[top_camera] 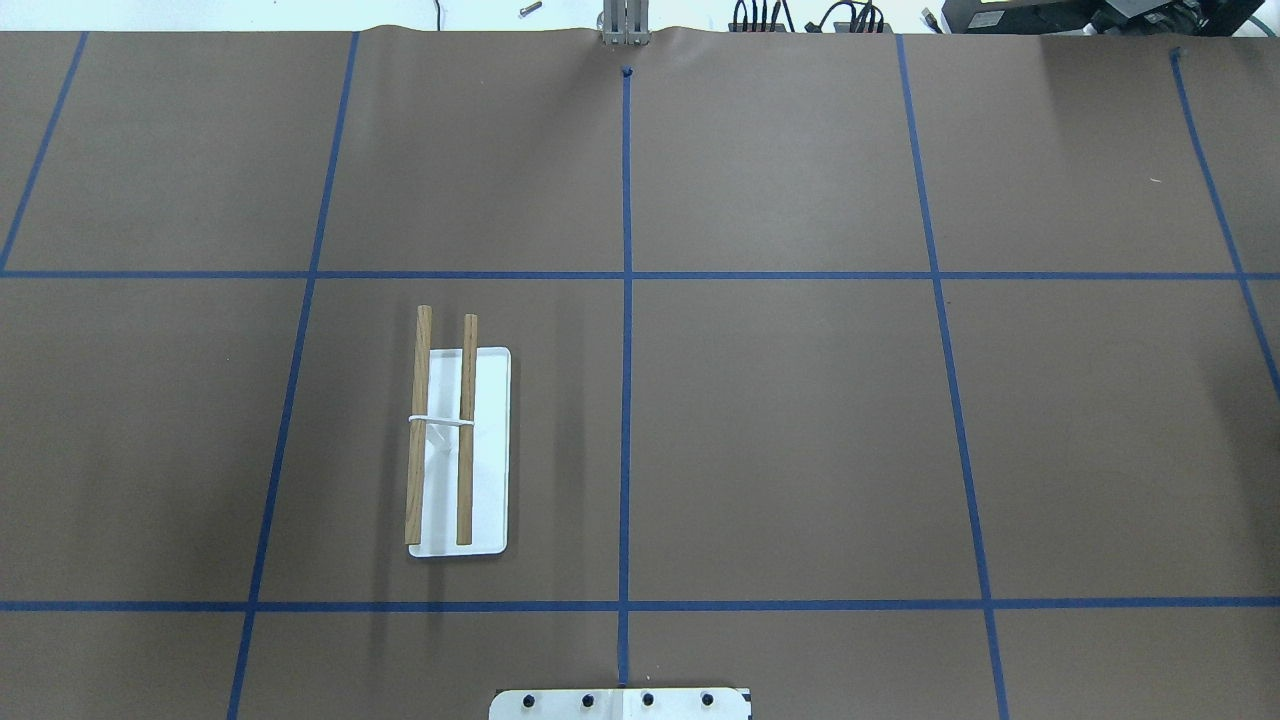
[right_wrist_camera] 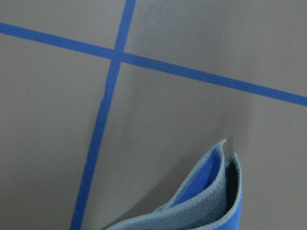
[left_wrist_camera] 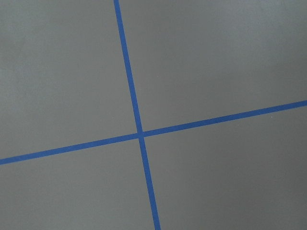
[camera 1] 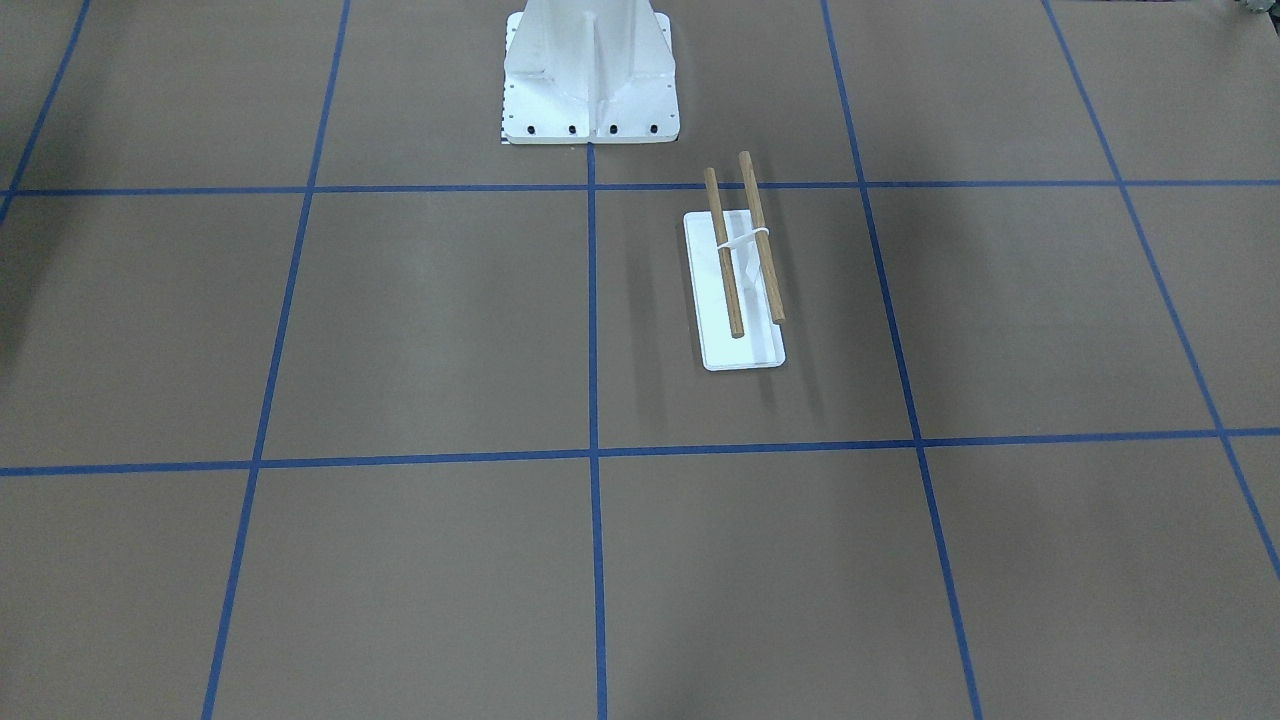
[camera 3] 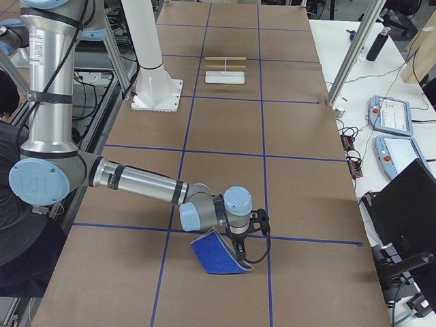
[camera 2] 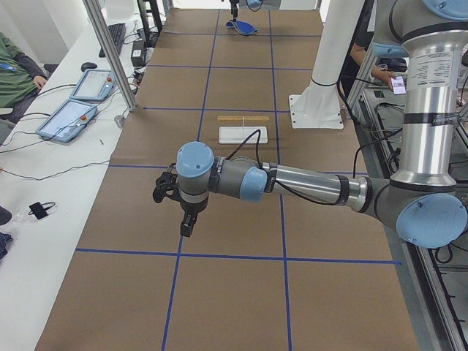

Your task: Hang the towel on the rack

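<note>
The rack [top_camera: 455, 450], a white base with two raised wooden bars, stands on the brown table; it also shows in the front view [camera 1: 740, 280]. The blue towel [camera 3: 218, 255] lies rumpled at the near table end, under my right gripper [camera 3: 242, 259]. In the right wrist view its folded blue and grey edge [right_wrist_camera: 211, 201] rises above the table, but no fingers show. I cannot tell whether the right gripper is shut. My left gripper [camera 2: 184, 219] hovers over bare table at the other end, far from the rack. I cannot tell its state either.
The white robot pedestal [camera 1: 590, 80] stands behind the rack. Blue tape lines cross the brown table [top_camera: 800, 420]. Operator tablets [camera 2: 73, 117] and cables lie on the side bench. An aluminium post [camera 3: 347, 61] stands at the table edge.
</note>
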{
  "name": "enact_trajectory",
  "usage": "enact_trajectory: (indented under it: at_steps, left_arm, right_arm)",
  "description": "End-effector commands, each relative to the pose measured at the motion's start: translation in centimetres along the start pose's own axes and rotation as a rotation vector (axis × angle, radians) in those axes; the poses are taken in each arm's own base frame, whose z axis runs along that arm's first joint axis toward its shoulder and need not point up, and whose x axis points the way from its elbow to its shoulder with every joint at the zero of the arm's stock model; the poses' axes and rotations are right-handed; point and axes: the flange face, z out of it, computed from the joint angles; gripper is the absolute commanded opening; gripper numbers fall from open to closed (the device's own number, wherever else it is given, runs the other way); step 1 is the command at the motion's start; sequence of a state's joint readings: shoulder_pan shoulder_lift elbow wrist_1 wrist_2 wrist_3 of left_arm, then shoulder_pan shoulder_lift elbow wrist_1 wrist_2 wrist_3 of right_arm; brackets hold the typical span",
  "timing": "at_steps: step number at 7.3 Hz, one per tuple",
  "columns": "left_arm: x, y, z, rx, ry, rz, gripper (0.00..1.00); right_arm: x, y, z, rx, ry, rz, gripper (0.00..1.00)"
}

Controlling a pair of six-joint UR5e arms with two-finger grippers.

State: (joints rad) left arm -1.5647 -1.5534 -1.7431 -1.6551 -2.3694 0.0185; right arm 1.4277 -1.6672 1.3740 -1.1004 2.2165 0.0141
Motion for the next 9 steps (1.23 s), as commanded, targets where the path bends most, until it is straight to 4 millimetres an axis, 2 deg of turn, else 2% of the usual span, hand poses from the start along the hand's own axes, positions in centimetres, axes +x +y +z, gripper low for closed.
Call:
enact_trajectory:
  at_steps: [1,2,3,4,5,6,7,8,9]
  left_arm:
    - [0.0,0.0,0.0,0.000,0.001,0.000,0.98]
    - [0.0,0.0,0.0,0.000,0.001,0.000,0.98]
    - [0.1,0.0,0.0,0.001,0.001,0.001,0.98]
    - [0.1,0.0,0.0,0.001,0.001,0.001,0.98]
    - [0.0,0.0,0.0,0.001,-0.001,0.001,0.98]
    - [0.1,-0.1,-0.1,0.002,0.001,0.002,0.98]
    - [0.1,-0.2,-0.1,0.003,0.001,0.003,0.98]
    - [0.2,-0.3,-0.2,0.004,0.001,0.004,0.98]
    - [0.2,-0.3,-0.2,0.005,0.000,0.005,0.98]
  right_arm:
    - [1.6,1.4,2.3,-0.022,0.013,-0.015,1.00]
    - [2.6,1.9,3.8,-0.014,0.010,-0.016,1.00]
    - [2.4,1.6,4.1,-0.014,0.009,-0.024,1.00]
    - [2.4,1.6,4.3,-0.017,0.008,-0.022,0.73]
    - [2.5,1.8,4.6,-0.024,0.009,-0.018,0.41]
    - [2.7,2.0,4.8,-0.030,0.010,-0.017,0.32]
    - [2.7,2.1,5.1,-0.034,0.010,-0.018,0.06]
    - [2.5,1.7,5.0,-0.031,0.008,-0.027,0.00]
    - [2.1,1.0,4.6,-0.021,-0.003,-0.041,0.00]
